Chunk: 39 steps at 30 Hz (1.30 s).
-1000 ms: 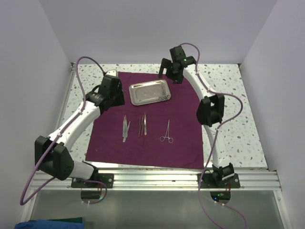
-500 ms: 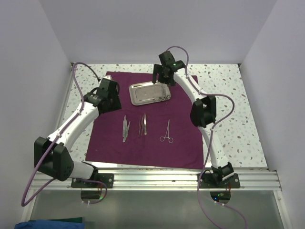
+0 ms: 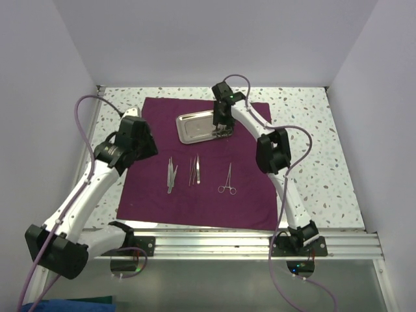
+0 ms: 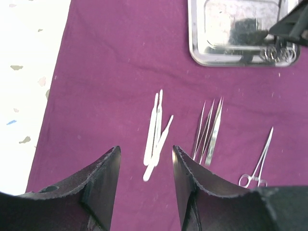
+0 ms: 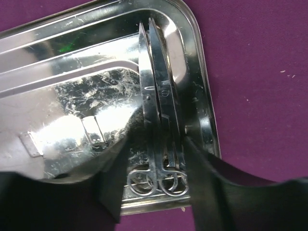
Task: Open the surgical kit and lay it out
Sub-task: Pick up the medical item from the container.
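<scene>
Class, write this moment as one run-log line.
right gripper: astride scissors in tray, grip unclear | left gripper: open, above cloth

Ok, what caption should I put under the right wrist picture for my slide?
Right gripper straddles the scissors lying in the steel tray on purple cloth.

Scissors (image 5: 161,110) lie in the tray (image 3: 192,127) on the cloth (image 3: 156,201), with tweezers (image 3: 195,170) left of forceps (image 3: 228,180) nearer.

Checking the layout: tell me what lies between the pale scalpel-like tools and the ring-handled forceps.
A bunch of thin pointed tweezers, on the purple cloth between the pale tools and the forceps; clearest in the left wrist view.
</scene>
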{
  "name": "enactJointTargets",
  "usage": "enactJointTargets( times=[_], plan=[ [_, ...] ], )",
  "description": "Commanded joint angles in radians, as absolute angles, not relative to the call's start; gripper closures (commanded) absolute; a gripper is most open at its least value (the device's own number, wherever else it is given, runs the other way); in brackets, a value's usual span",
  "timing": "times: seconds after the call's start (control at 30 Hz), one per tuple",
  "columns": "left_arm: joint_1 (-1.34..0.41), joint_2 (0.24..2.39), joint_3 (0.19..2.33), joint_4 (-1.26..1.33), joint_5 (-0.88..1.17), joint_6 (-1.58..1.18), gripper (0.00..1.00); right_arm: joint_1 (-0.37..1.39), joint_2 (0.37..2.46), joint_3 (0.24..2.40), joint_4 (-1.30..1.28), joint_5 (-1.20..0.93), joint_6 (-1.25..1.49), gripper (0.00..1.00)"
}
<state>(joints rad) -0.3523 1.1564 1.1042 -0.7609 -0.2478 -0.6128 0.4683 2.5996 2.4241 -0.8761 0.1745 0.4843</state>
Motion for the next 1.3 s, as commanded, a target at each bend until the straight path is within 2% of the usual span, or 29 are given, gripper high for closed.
enactJointTargets(
  times=[0.0,0.17,0.23,0.27,0.3,0.33,0.6,0.97,1.27],
  plan=[
    [-0.342,1.045,1.033,-0.775,-0.219,-0.606,0.49,0.501,2.661,2.499,-0.940,0.270,0.454,0.52],
    [-0.344,0.970,0.976,-0.805,-0.192,-0.600,0.48,0.531,2.655,2.442,-1.012,0.345,0.451,0.65],
    [-0.344,0.953,0.953,-0.796,-0.192,-0.598,0.48,0.541,2.649,2.393,-1.022,0.350,0.456,0.75],
    [-0.342,0.950,0.933,-0.781,-0.192,-0.598,0.48,0.543,2.651,2.384,-1.028,0.351,0.456,0.83],
    [-0.344,0.951,0.927,-0.775,-0.193,-0.601,0.49,0.549,2.663,2.381,-1.035,0.354,0.454,0.95],
    [-0.344,0.954,0.922,-0.770,-0.195,-0.603,0.48,0.549,2.669,2.382,-1.055,0.359,0.456,1.00],
    [-0.342,1.009,0.940,-0.707,-0.192,-0.609,0.49,0.549,2.642,2.407,-1.066,0.344,0.431,1.00],
    [-0.344,1.100,1.020,-0.657,-0.224,-0.571,0.48,0.549,2.409,2.453,-1.009,0.310,0.405,1.00],
    [-0.344,1.196,1.051,-0.669,-0.202,-0.525,0.40,0.549,2.166,2.228,-0.970,0.296,0.452,1.00]
  ],
)
